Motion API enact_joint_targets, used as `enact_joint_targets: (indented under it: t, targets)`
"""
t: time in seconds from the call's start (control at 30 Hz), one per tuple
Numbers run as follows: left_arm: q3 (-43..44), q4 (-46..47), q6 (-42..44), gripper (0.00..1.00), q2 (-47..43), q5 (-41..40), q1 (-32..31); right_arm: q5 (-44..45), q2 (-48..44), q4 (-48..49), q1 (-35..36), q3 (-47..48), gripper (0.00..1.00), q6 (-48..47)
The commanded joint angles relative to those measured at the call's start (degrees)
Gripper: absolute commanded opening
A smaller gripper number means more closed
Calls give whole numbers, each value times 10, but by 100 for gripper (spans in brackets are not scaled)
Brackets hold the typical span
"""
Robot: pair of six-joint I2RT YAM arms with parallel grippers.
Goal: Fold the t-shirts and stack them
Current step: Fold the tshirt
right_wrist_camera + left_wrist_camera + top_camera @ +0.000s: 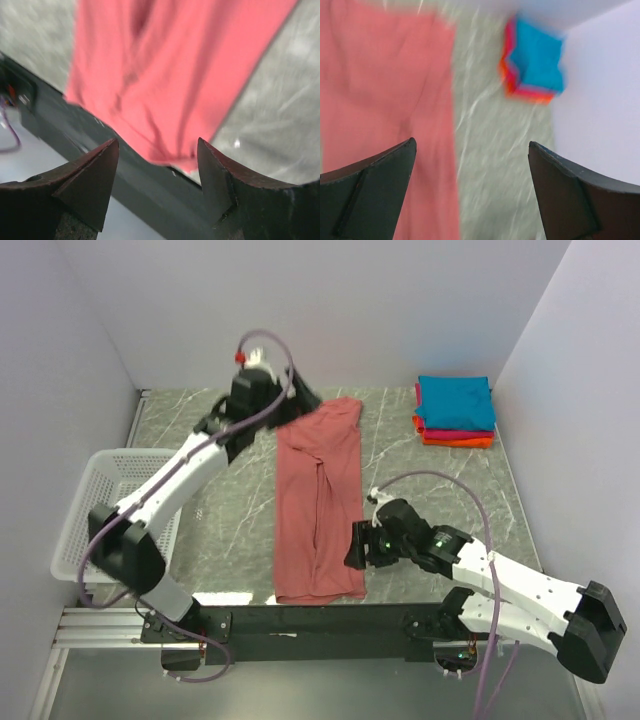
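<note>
Salmon tee (318,505) lies mid-frame on bench (230,510), already a long strip, so crosswise fold looks next. Left hand (303,400) at its top end: wide open, empty. Right hand (358,545) by lower-right hem - open, empty. Next prob. needs pinching the hem. Folded stack (455,412) upper right. No readable text/logos.

The long salmon-red cloth t-shirt (318,500) is plain. 3 folded shirts are plain too: teal-blue folded tee (455,400), magenta-pink folded tee (452,432), orange folded tee (455,442). The stone-look worktop (430,500) is grey with white veins. The plastic mesh basket (85,510) is white.
</note>
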Motion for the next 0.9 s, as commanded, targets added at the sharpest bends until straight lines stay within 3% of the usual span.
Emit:
enact_joint_targets:
  t: [0.0,0.13,0.23,0.37,0.53,0.73,0.87]
  targets:
    - [-160,-85,-40,99,-59,-14,-35,-56,-8,-19,-5,-40,70,22]
    - [-336,-128,-85,99,-166,-15,-57,-73,-5,-26,-6,-72,67,15]
    - [-433,-134,-78,99,-250,44,-73,-86,-1,-20,-6,-83,64,5]
    - [-498,-191,-92,99,-342,87,-96,-116,19,18,-5,-108,59,12]
    - [-607,-146,-133,96,-379,194,-124,-107,49,29,-4,-115,59,18]
    - [-664,-134,-162,85,-383,211,-153,-120,63,64,-4,-130,56,28]
    - [-685,-106,-182,80,-391,240,-168,-132,87,75,-2,-128,44,32]
